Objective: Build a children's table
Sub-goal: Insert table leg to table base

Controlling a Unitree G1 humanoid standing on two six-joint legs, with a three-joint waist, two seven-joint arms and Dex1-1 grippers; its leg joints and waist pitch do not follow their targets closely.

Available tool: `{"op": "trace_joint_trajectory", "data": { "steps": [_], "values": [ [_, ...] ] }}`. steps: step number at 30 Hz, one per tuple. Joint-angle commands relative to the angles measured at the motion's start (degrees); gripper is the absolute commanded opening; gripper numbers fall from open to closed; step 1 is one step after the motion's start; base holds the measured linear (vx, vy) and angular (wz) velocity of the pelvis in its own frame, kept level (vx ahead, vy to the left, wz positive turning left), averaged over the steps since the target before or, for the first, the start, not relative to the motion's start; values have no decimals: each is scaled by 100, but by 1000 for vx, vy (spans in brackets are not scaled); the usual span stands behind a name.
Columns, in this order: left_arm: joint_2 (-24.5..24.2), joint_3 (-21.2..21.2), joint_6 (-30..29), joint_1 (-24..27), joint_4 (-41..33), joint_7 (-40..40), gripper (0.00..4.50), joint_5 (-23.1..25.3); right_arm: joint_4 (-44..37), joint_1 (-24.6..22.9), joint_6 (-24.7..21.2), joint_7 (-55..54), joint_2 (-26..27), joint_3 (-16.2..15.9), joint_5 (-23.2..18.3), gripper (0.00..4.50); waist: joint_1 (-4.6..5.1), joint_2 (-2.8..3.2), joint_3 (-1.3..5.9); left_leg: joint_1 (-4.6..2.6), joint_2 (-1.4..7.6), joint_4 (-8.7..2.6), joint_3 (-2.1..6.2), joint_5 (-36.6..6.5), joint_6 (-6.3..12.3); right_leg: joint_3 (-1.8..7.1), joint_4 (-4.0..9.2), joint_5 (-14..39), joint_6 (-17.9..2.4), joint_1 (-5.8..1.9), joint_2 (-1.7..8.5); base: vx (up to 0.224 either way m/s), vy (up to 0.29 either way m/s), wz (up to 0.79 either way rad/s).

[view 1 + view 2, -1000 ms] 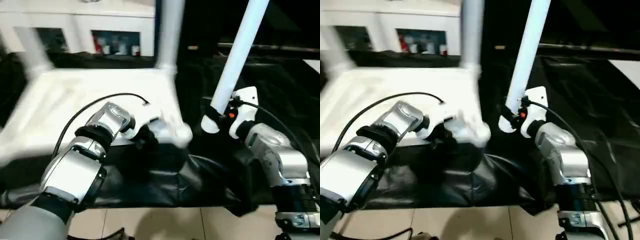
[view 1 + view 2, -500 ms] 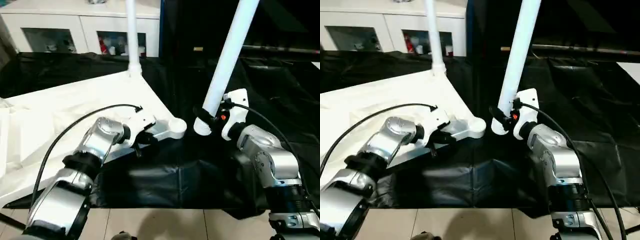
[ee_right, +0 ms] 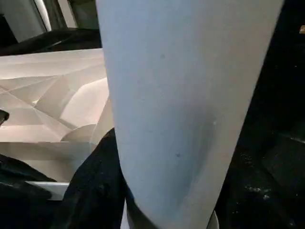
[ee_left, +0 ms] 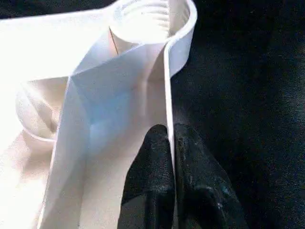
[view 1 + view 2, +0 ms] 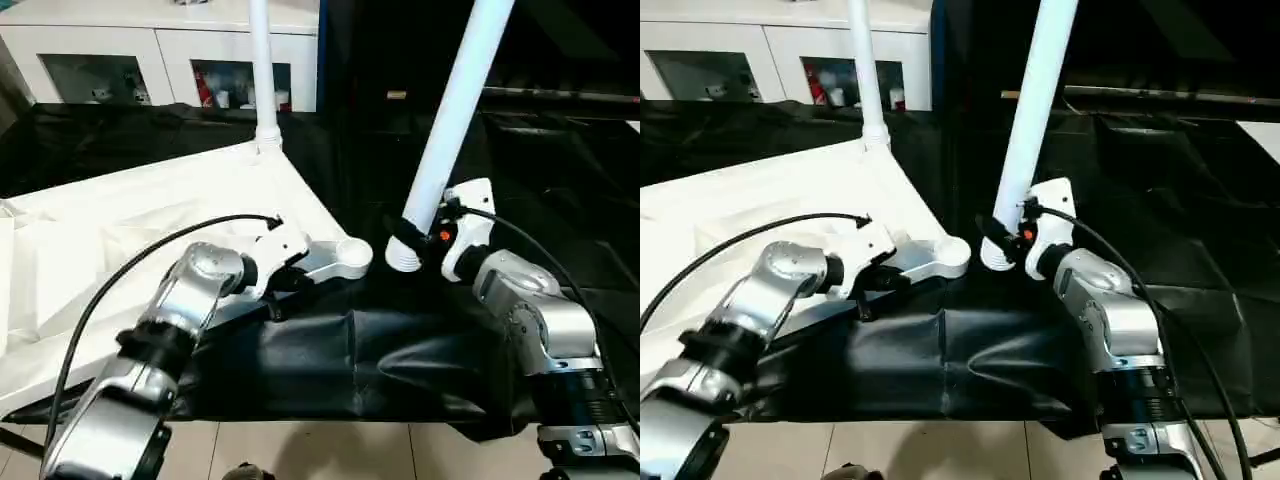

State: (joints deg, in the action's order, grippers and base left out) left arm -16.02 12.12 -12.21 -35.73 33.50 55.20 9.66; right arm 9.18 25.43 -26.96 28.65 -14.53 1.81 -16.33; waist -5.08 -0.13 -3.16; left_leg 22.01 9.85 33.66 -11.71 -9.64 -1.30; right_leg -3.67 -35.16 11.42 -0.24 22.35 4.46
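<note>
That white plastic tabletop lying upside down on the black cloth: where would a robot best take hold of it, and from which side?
Probably by the thin raised rim of the white plastic tabletop, close to the empty round corner socket, coming from the near edge. The rim stands up like a narrow wall, slim enough to pinch from both faces. The left pincer is shut on it there, while the right pincer holds a long white leg.

The left tool [image 5: 283, 297], pinched on the raised rim of the tabletop [image 5: 150, 215], is in nearly the same place as a second ago. The tabletop is lying lower and flatter over the black-covered worktop [image 5: 360, 360], its near corner socket [image 5: 352, 256] now sitting just beside the base of the leg [image 5: 450, 120] gripped by the right tool [image 5: 405, 238].
</note>
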Motion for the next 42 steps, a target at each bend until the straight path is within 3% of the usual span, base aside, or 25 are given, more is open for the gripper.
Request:
{"op": "trace_joint_trajectory", "data": {
  "steps": [1, 9, 16, 18, 20, 23, 29, 39, 42],
  "values": [
    [243, -34, 219, 320, 32, -79, 0, -438, 4, 169, 57, 21, 20, 3, -34, 193, -1, -196, 369, -120, 369, -370, 172, -750, 277, 296, 426, 1222, -1004, -188, 493, 0, 0, 0],
    [139, 55, 158, 480, -102, -8, 0, -302, 165, 266, 126, 32, 102, -32, -9, 193, 1, -215, 366, -118, 362, -365, 160, -675, 311, 297, 412, 1149, -998, -185, 491, 0, 0, 0],
    [-63, 342, 139, 395, -53, 372, 0, -132, 624, 735, 89, 504, 157, -360, 28, 193, 22, -224, 375, -137, 367, -364, 159, -732, 233, 301, 394, 1092, -1060, -182, 489, 0, 0, 0],
    [-150, 450, 306, 295, 0, 540, 0, -66, 1169, 979, 201, 852, 185, -569, 138, 193, 32, -246, 377, -140, 368, -361, 156, -742, 241, 296, 387, 988, -1124, -175, 488, 0, 0, 0],
    [-158, 460, 341, 274, 11, 566, 0, -64, 1314, 1037, 255, 885, 206, -586, 170, 193, 8, -228, 374, -159, 378, -363, 151, -755, 205, 306, 394, 994, -1133, -165, 492, 0, 0, 0],
    [-195, 495, 338, 201, 14, 600, 0, -72, 1932, 1325, 430, 906, 339, -546, 218, 193, 1, -247, 369, -183, 395, -382, 155, -909, 60, 306, 392, 1025, -1185, -154, 495, 0, 0, 0],
    [-242, 516, 387, 102, 130, 623, 0, -63, 2604, 1586, 618, 1035, 296, -686, 410, 193, 4, -280, 375, -170, 388, -383, 162, -959, -29, 305, 372, 915, -1234, -186, 513, 0, 0, 0],
    [-241, 537, 435, 55, 193, 602, 0, -99, 3559, 1788, 1097, 963, 491, -405, 370, 193, 0, -273, 384, -173, 400, -380, 162, -962, -4, 304, 354, 796, -1308, -193, 504, 0, 0, 0],
    [-227, 539, 449, 56, 222, 582, 0, -103, 3896, 1832, 1177, 946, 577, -169, 190, 193, 13, -269, 372, -182, 406, -393, 171, -1152, -54, 306, 383, 1032, -1312, -188, 517, 0, 0, 0]
  ]
}}
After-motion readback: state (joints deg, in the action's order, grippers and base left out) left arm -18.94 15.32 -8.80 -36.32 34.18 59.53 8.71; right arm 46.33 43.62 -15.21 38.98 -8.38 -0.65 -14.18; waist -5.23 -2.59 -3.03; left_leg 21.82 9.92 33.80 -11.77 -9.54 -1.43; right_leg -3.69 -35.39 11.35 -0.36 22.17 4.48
